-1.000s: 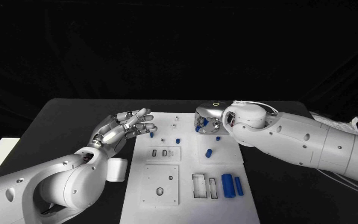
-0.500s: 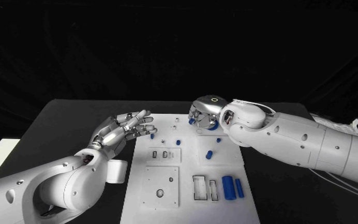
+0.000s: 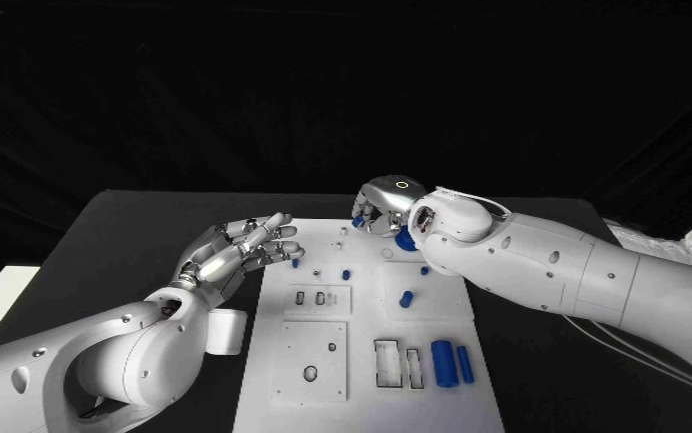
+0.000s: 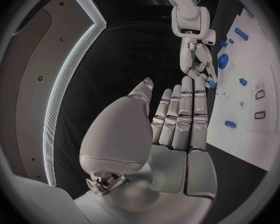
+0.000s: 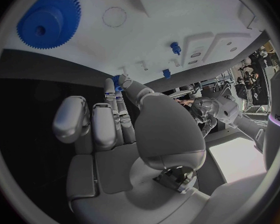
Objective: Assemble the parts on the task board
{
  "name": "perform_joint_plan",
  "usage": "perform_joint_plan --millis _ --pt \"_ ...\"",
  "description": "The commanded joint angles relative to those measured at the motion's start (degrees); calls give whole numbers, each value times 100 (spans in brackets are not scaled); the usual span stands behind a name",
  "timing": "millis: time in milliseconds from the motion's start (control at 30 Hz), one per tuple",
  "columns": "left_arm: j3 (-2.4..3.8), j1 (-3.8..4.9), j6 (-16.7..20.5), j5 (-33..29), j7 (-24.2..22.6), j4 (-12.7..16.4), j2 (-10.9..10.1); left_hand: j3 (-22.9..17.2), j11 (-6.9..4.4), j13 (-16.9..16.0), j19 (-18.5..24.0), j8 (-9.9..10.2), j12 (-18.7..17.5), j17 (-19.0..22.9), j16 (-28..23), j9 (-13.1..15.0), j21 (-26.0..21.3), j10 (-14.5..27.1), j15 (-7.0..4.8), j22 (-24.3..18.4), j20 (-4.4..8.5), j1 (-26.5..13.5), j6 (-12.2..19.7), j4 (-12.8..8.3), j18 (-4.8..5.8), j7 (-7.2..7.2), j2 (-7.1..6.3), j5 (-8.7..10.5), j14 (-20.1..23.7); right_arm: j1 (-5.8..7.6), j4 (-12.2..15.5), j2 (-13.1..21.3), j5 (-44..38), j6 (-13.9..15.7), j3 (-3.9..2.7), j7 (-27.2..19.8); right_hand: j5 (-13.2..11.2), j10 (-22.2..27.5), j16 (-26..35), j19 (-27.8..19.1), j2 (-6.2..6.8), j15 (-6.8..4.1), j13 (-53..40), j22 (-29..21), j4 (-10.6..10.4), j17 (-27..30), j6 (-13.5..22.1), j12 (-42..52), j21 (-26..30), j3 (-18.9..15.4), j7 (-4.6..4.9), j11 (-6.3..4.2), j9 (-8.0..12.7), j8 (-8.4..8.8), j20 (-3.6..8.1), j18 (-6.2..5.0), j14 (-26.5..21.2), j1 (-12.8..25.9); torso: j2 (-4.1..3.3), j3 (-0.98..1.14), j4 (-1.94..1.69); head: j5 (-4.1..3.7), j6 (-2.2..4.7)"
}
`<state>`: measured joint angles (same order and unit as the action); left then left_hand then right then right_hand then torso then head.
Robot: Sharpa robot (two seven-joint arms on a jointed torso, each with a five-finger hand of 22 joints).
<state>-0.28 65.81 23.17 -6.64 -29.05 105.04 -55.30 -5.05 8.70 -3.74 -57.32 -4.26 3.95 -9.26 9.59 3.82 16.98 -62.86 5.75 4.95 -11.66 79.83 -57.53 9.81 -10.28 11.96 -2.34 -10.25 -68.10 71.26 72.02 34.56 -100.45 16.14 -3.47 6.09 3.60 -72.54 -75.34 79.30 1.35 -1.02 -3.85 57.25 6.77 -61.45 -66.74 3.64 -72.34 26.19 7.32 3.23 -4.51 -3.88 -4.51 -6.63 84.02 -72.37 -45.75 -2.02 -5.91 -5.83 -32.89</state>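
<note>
The white task board point(image 3: 361, 393) lies mid-table. My right hand point(image 3: 384, 205) hovers over its far end and pinches a small blue piece point(image 3: 358, 221) in its fingertips; that piece point(image 5: 117, 79) sits at the fingertips in the right wrist view. A blue gear point(image 3: 405, 241) lies on the board just beside the hand, also seen as the gear point(image 5: 50, 17). My left hand point(image 3: 240, 246) is at the board's left edge, fingers spread and holding nothing. In the left wrist view its fingers point(image 4: 180, 119) stretch straight toward the right hand point(image 4: 199, 64).
Small blue pegs point(image 3: 346, 274) point(image 3: 405, 299) point(image 3: 424, 271) sit in the board's middle. Two blue cylinders point(image 3: 438, 361) point(image 3: 463, 358) lie near the front right beside rectangular slots point(image 3: 387, 361). Black table surrounds the board.
My right hand has moved left and toward the board's far end with the small blue piece, uncovering the blue gear. The left hand has stayed in place.
</note>
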Motion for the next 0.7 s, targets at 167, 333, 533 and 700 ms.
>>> perform_joint_plan --millis 167,333,533,700 --pt "7 14 -90 30 -13 11 27 6 27 2 2 37 -29 -8 -32 -7 -38 -4 10 -13 -42 30 -16 -47 -21 34 46 23 42 -31 -180 -183 -43 13 2 -75 -9 12 -25 3 62 -53 9 6 -11 -11 -78 -12 -23 30 -32 4 -98 -29 40 59 185 17 -15 0 -20 39 -21" --pt "7 15 -83 30 0 7 33 8 32 3 9 44 -34 -10 -46 -9 -46 8 14 -19 -45 30 -8 -52 -20 39 42 25 52 -40 -201 -219 6 -133 3 -96 -16 22 -22 2 81 -49 10 9 -26 2 -73 -14 -27 32 -28 10 -99 -23 38 60 183 28 -17 -5 -25 60 -35" --pt "9 17 -79 30 4 3 37 9 34 4 11 46 -35 -10 -50 -9 -49 12 16 -21 -46 29 -5 -54 -20 42 40 25 55 -43 -234 -259 30 -275 5 -104 -21 29 -27 1 104 -46 11 13 -35 -2 -68 -14 -32 31 -25 13 -100 -17 36 61 184 36 -24 -3 -20 80 -18" --pt "13 18 -78 30 0 4 38 8 38 4 15 49 -37 -12 -57 -10 -54 19 18 -24 -48 31 0 -59 -19 46 38 26 59 -45 -339 -336 30 -297 11 -115 -22 37 -28 1 120 -44 12 18 -44 1 -62 -15 -36 31 -22 16 -100 -11 35 62 183 42 -30 -8 -21 81 -27"
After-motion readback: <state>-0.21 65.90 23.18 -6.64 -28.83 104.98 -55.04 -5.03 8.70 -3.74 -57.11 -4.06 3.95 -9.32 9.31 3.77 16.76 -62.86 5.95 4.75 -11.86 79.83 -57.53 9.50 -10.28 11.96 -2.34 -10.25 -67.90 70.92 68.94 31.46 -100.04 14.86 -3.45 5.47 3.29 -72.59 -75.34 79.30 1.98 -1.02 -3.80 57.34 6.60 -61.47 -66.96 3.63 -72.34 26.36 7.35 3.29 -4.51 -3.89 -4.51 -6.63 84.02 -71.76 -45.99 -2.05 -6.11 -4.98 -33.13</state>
